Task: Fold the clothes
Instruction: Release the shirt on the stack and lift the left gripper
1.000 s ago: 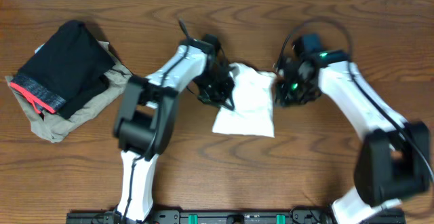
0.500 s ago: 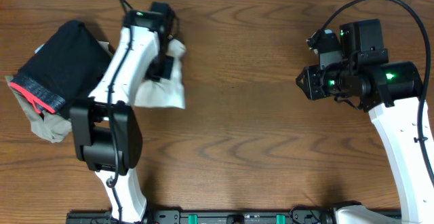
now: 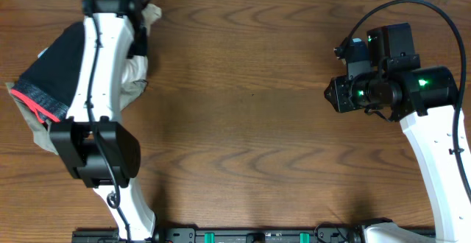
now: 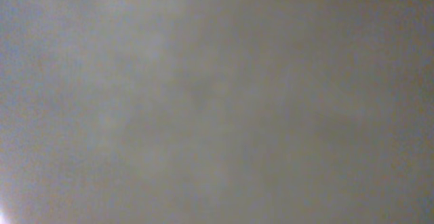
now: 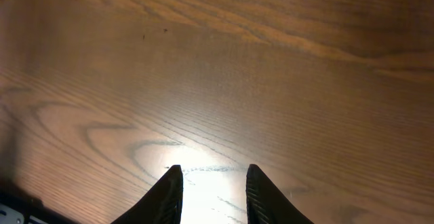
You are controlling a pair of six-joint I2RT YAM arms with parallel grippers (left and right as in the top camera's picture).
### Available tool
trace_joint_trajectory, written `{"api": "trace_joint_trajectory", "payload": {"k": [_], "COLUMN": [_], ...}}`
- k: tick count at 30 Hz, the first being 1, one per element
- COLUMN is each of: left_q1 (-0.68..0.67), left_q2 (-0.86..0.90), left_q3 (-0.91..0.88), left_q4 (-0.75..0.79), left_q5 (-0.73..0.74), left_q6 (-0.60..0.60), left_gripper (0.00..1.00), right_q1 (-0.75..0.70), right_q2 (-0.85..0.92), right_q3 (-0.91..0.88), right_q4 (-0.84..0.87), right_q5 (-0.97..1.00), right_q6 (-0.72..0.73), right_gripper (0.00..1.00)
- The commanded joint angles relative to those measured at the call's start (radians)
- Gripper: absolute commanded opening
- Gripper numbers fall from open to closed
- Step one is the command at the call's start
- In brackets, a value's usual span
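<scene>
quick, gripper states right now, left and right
left gripper: closed on the white T-shirt, wrist view all grey blur
right gripper: open, nothing between its fingers

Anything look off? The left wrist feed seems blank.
Yes. The left wrist view is a featureless grey blur, likely pressed into cloth. Overhead, the white T-shirt hangs bunched from the left gripper over the pile, not laid flat.

white t-shirt [image 3: 152, 15], bunched up, far left, partly hidden.
</scene>
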Motion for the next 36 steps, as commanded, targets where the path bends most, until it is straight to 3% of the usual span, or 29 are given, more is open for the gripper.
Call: {"api": "trace_joint_trajectory", "payload": {"k": [1,5,15,21,22,24,25,26,36], "left_q1": [0.07,0.168,0.419,0.499,0.506,0.52,0.526,0.531,0.607], "left_q2": [-0.038,-0.038,-0.032,-0.006,-0.001,0.003,0.004,0.004,0.004], "left_q3": [0.031,0.031,0.029,0.014,0.012,0.002,-0.002,-0.005,-0.005], "left_q4": [0.012,0.035,0.076,0.076,0.076,0.076,0.075,0.074,0.03], "left_q5": [0.008,0.03,0.313,0.342,0.342,0.342,0.342,0.342,0.344], "left_q6": [-0.047,-0.102,-0.158,-0.181,-0.193,-0.2,-0.2,-0.2,-0.325], "left_gripper": [0.06,0.06,0.1,0.13,0.17,0.44,0.74,0.98,0.98], "right_q1": [-0.006,-0.006,-0.006,-0.006,-0.006,-0.006,-0.006,-0.006,-0.006], "right_q2": [-0.005,-0.005,-0.005,-0.005,-0.005,-0.005,-0.005,-0.005,-0.005], "right_q3": [-0.003,-0.003,-0.003,-0.003,-0.003,-0.003,-0.003,-0.003,-0.003], "right_q4": [-0.006,-0.009,-0.009,-0.01,-0.011,-0.016,-0.019,-0.021,-0.024], "right_q5": [0.009,0.009,0.009,0.008,0.008,0.008,0.009,0.009,0.013], "right_q6": [-0.011,-0.011,-0.007,-0.007,-0.007,-0.007,-0.007,-0.008,-0.008], "right_gripper": [0.29,0.3,0.3,0.3,0.3,0.3,0.3,0.3,0.31]}}
